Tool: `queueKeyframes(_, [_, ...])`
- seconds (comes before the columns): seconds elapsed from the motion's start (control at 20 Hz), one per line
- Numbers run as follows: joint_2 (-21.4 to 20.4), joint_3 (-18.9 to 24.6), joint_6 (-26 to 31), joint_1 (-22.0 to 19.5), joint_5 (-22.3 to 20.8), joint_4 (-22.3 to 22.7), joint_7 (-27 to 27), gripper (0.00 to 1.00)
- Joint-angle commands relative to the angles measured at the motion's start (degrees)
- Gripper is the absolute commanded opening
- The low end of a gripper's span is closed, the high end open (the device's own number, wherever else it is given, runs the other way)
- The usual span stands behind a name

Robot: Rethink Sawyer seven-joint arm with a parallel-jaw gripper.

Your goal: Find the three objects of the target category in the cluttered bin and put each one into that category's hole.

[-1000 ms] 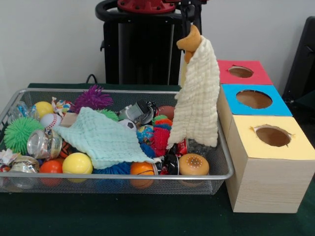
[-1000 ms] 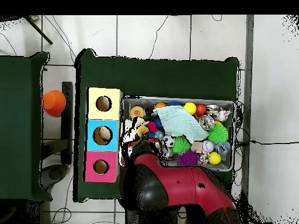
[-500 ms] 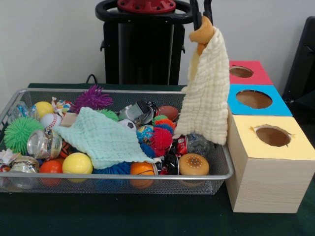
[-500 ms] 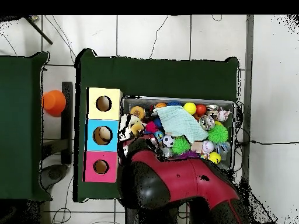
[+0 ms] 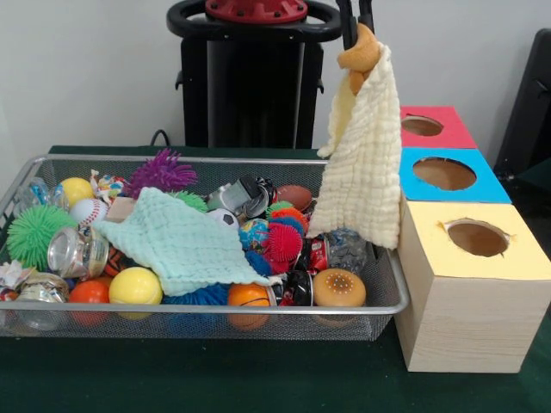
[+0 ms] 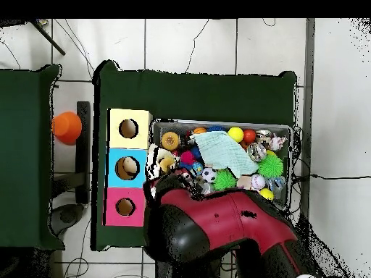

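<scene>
My gripper (image 5: 357,29) comes in at the top of the front view and is shut on the orange-brown corner of a cream waffle cloth (image 5: 366,146). The cloth hangs straight down over the right end of the wire bin (image 5: 215,308), its lower edge beside the yellow box (image 5: 508,258). From overhead, the cloth (image 6: 156,160) shows between the bin and the blue box (image 6: 114,168), partly under my red arm (image 6: 217,228). A mint cloth (image 5: 181,241) lies spread over the toys in the bin.
Three boxes with round holes stand in a row right of the bin: red (image 5: 452,129), blue (image 5: 482,185), yellow nearest. The bin holds several balls, spiky toys, jars and cans. An orange object (image 6: 67,127) sits beyond the boxes on the neighbouring table's edge.
The gripper has carried the cream cloth up and to the right, from over the bin toward the boxes. The cloth's lower edge has lifted off the toys.
</scene>
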Motion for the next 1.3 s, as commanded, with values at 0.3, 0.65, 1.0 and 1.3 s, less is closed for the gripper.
queueKeyframes(0.3, [3.73, -3.62, 8.95, 0.86, -4.20, -1.16, -1.05, 0.00])
queueKeyframes(0.65, [6.57, -4.42, 12.98, -0.09, -4.47, -6.89, -3.99, 0.00])
queueKeyframes(1.0, [9.66, -4.70, 18.53, -1.67, -4.51, -14.06, -6.51, 0.00])
queueKeyframes(1.3, [12.12, -5.55, 22.58, -1.84, -4.96, -19.69, -6.63, 0.00])
